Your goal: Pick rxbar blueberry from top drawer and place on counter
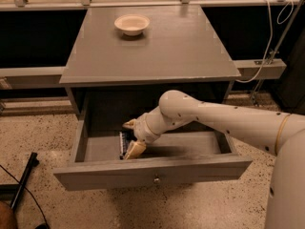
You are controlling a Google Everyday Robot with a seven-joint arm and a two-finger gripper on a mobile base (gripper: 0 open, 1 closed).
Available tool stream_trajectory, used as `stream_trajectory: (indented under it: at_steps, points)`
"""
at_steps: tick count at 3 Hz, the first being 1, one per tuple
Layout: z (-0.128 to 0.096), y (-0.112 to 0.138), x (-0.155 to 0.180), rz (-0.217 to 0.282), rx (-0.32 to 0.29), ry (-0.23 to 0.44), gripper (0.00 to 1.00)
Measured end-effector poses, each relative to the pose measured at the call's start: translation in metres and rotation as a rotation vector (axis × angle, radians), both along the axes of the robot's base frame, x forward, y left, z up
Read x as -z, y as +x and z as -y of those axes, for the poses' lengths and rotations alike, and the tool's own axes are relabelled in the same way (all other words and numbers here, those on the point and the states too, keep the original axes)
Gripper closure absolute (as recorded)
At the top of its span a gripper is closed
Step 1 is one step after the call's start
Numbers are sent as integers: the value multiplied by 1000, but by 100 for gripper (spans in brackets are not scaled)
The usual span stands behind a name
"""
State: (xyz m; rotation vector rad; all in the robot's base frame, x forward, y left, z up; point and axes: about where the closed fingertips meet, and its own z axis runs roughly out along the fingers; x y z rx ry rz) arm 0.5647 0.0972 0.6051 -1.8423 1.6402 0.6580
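Gripper (131, 137): I find it low inside the open top drawer (152, 168), toward the left half, with the pale arm (214, 120) reaching in from the right. Its two fingers (135, 150) stand apart, one toward the back of the drawer and one toward the front panel. I record the gripper as spread, with nothing lifted.

Snack bar (122, 144): a dark wrapper lying flat on the drawer floor, just left of the gripper and partly hidden by it. From this view I cannot tell whether the fingers touch it.

Top drawer: pulled well out from the cabinet. The small round knob (156, 180) sits at the centre of the front panel.

Surface (157, 46): the grey cabinet top above the drawer carries one cream bowl (132, 24), upright, near the back edge and left of centre. The bowl is well apart from the gripper and the snack bar.

Surroundings: a white cable (267, 42) hangs at the right behind the cabinet. A dark rod (21, 185) lies on the speckled floor at the lower left.
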Motion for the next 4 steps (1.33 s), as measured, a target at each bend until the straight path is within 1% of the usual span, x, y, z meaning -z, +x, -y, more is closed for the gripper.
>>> stream_trajectory:
  at_steps: [1,2,3,4]
  points:
    - [5,2,6,-24,4,-7,13]
    - [8,2,11,-43,9,-14,15]
    - [9,2,13,-51,9,-15,17]
    - [10,2,15,-62,8,-16,35]
